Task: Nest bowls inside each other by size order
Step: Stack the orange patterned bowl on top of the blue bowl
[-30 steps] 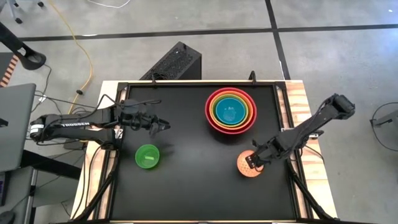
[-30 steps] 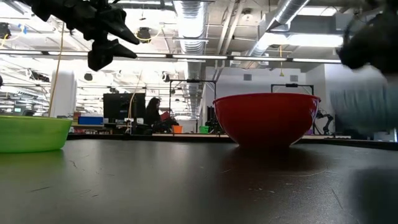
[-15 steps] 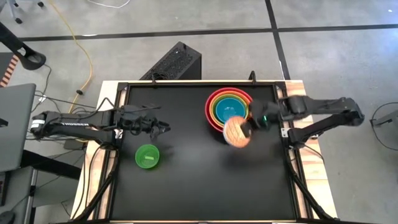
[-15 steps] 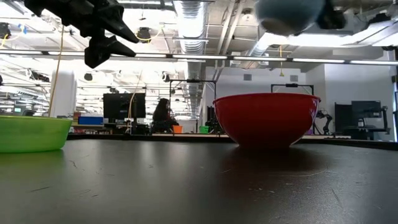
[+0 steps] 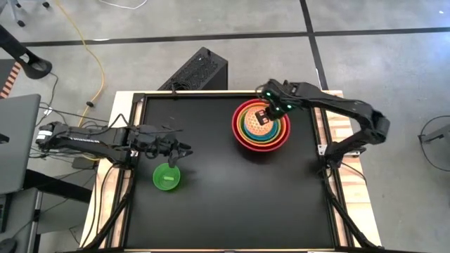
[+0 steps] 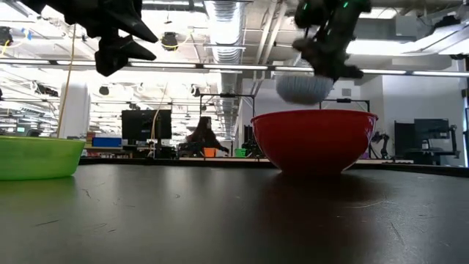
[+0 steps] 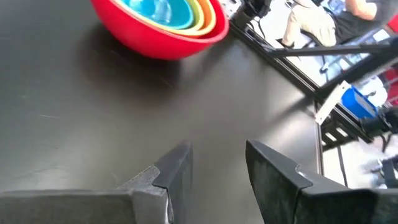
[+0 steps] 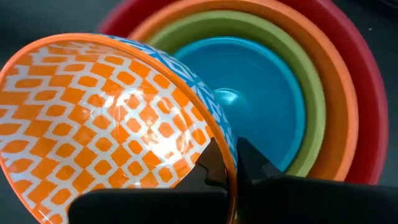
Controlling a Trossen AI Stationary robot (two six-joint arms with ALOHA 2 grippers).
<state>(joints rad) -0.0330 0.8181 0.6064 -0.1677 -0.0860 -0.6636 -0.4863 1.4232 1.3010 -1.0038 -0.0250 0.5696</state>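
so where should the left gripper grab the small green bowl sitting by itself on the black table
Probably by its rim, from straight above: the small green bowl sits upright and open on the black table, with nothing beside it, so one finger can go inside the wall and one outside. The left gripper, open, hovers just beyond the rim's far edge, so that side looks handiest.

Patterned bowl (image 5: pixel 262 117) now above stack (image 5: pixel 261 125).

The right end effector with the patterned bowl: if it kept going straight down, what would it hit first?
Probably the blue bowl, innermost of the red stack. The right end effector holds the patterned bowl just above it; exact height is unclear.
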